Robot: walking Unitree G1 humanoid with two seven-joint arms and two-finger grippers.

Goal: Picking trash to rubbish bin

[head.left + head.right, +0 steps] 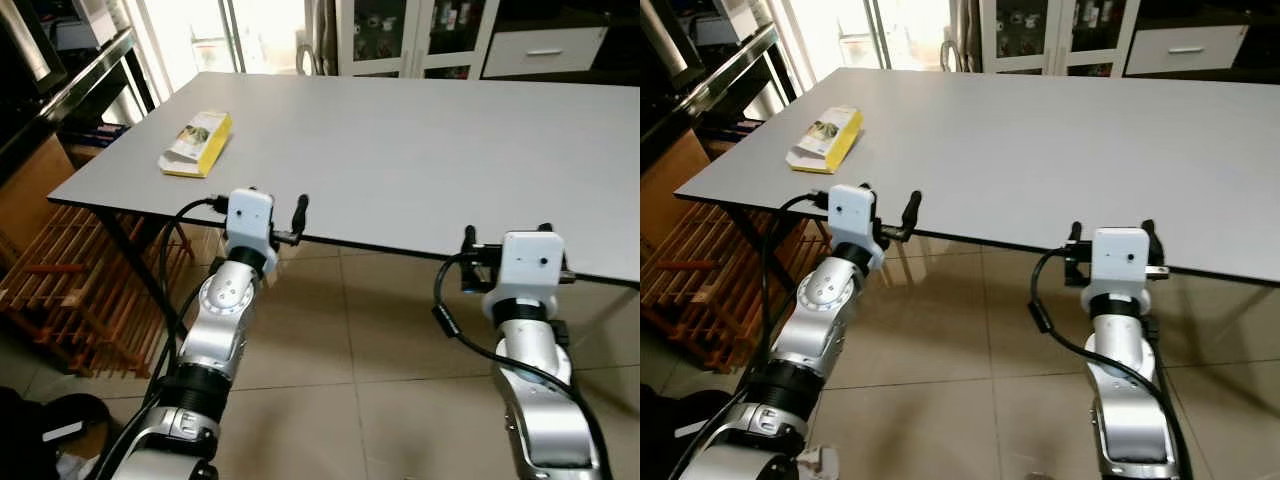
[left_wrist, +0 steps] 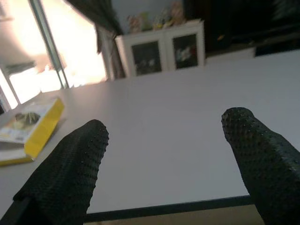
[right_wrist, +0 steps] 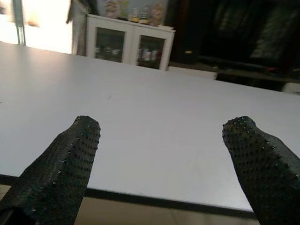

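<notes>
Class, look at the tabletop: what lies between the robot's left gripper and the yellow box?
Nothing. In the left eye view, only bare grey table separates the open left gripper, at the near edge, from the yellow box. The left wrist view agrees.

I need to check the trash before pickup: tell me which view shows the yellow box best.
The left eye view: the yellow box lies whole on the grey table, near its left corner, flap open. The right eye view shows much the same. The left wrist view catches it partly, cut at the frame edge.
</notes>
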